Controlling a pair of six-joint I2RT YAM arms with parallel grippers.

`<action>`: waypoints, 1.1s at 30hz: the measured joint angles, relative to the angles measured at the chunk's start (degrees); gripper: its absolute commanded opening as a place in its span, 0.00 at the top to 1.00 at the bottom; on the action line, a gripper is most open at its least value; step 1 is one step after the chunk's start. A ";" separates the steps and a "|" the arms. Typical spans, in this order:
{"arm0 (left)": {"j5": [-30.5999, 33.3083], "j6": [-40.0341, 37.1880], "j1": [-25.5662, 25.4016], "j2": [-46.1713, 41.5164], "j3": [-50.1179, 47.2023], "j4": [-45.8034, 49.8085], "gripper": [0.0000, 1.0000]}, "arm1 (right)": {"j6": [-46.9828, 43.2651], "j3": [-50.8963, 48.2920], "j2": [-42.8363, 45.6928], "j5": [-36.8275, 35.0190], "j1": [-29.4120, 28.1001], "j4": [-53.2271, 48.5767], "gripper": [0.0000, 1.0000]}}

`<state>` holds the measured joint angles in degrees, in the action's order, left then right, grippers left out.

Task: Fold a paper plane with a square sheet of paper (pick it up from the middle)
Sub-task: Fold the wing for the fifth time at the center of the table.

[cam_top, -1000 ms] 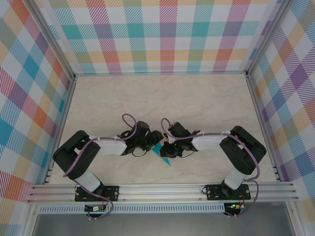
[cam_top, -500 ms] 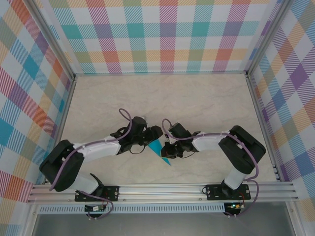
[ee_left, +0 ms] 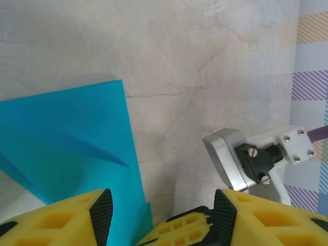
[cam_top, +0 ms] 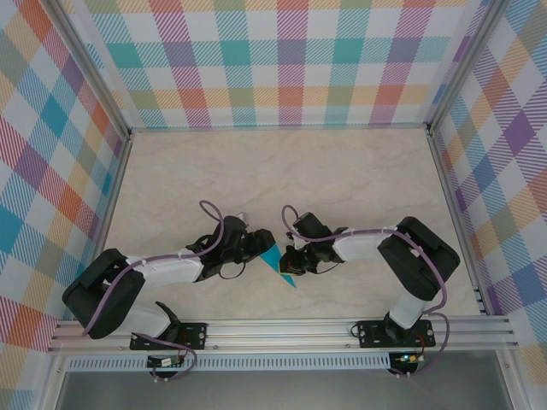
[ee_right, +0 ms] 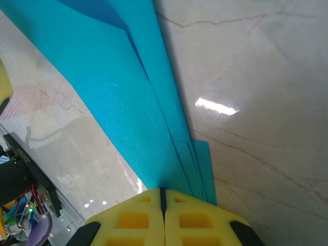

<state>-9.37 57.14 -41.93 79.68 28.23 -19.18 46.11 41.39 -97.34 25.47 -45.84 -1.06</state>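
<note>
Marble table, plaid walls, creased teal paper

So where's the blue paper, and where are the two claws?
blue paper [cam_top: 278,264]: top view, the middle of the folded sheet.
left gripper [ee_left: 162,205]: left wrist view, the gap midway between its open yellow fingers.
right gripper [ee_right: 163,195]: right wrist view, the seam where its shut fingers pinch the paper.

Creased teal paper plane, sharp tip nearward.
</note>
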 measured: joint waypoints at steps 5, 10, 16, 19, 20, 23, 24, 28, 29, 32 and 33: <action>0.02 -0.04 0.00 2.97 0.00 -3.54 0.43 | 0.02 0.33 -0.46 0.61 0.07 0.02 0.95; 0.68 -0.94 0.00 6.10 0.00 -4.85 0.43 | 0.02 0.33 -0.50 0.74 0.11 0.02 0.95; 1.70 -2.10 0.44 8.35 0.04 -5.62 0.44 | -0.02 0.31 -0.50 0.74 0.11 0.00 0.97; 1.27 -2.73 0.87 8.44 0.04 -5.66 0.43 | -0.07 0.31 -0.50 0.74 0.11 -0.04 0.97; 0.94 -2.89 1.09 8.44 0.04 -5.66 0.43 | -0.11 0.31 -0.50 0.72 0.11 -0.07 0.98; -0.44 -3.54 2.19 8.46 0.04 -5.66 0.43 | -0.26 0.31 -0.55 0.76 0.11 -0.11 0.98; -0.57 -3.91 2.64 8.46 0.04 -5.66 0.43 | -0.31 0.31 -0.55 0.76 0.11 -0.17 0.98; -1.51 -5.64 5.55 8.46 0.04 -5.60 0.43 | -0.52 0.31 -0.55 0.83 0.11 -0.26 0.98; -1.75 -6.05 6.25 8.46 0.04 -5.55 0.43 | -0.61 0.31 -0.57 0.90 0.11 -0.26 0.98; -2.71 -7.32 8.26 8.46 0.04 -5.40 0.43 | -0.68 0.33 -0.61 1.01 0.15 -0.24 0.98; -3.10 -7.63 8.81 8.46 0.04 -5.38 0.43 | -0.68 0.33 -0.61 1.09 0.15 -0.24 0.98</action>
<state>-12.47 49.52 -33.12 88.14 28.27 -24.56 45.43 41.71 -97.95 26.57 -45.69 -1.30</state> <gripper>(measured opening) 0.566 0.048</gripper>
